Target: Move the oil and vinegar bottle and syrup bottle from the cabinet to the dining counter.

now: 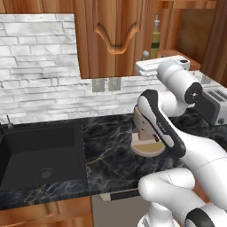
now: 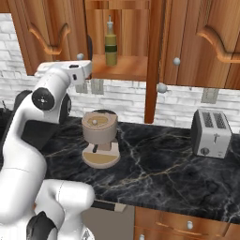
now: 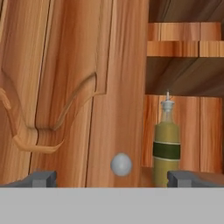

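The oil and vinegar bottle (image 2: 110, 43) is seen upright on the shelf of the open cabinet (image 2: 123, 68), near the shelf's front edge and beside the shut left door, whose silver knob (image 3: 121, 164) lies just left of the bottle in the hand view. The gripper (image 3: 112, 179) is held before the cabinet with its jaws spread wide and nothing between them. For a clean grasp, the hand should probably be shifted toward the bottle so the body is centred between the fingertips, clear of door and knob.

Sink (image 1: 42, 155): black basin set into the dark marble counter (image 2: 173, 164), at its left end.
Coffee machine (image 2: 99, 138): tan, standing on the counter below the wall units.
Toaster (image 2: 211, 133): silver, at the right, against the white brick wall (image 1: 40, 66).
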Tool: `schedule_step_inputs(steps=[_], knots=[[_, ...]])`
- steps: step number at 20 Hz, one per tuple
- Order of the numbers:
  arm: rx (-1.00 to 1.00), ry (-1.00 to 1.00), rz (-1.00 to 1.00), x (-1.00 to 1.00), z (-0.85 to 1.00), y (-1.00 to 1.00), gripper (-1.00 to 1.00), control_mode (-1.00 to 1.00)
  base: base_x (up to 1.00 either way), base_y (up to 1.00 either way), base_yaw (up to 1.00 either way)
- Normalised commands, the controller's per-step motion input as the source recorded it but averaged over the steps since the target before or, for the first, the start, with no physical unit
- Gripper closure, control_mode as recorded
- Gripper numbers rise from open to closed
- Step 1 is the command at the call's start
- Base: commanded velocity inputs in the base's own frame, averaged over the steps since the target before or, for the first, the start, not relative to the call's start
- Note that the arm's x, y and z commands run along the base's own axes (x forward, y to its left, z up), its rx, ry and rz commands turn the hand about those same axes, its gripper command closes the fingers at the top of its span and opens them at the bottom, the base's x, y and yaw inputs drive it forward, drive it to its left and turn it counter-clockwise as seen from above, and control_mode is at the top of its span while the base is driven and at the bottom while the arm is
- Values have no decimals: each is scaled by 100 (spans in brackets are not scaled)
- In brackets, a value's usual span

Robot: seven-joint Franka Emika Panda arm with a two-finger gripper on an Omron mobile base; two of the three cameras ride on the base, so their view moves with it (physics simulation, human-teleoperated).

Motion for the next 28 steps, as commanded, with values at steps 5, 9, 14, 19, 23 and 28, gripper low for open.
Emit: schedule_step_inputs(steps=[5, 9, 14, 19, 23, 28], knots=[[0, 0, 0, 27, 0, 0, -100, -100, 0, 0, 0], [1, 0, 0, 24, 0, 0, -100, -100, 0, 0, 0], [1, 0, 0, 24, 0, 0, -100, -100, 0, 0, 0], [0, 0, 0, 23, -1, 0, -100, -100, 0, 0, 0], [0, -1, 0, 21, -1, 0, -100, -100, 0, 0, 0], [1, -2, 0, 18, -2, -1, -100, -100, 0, 0, 0]])
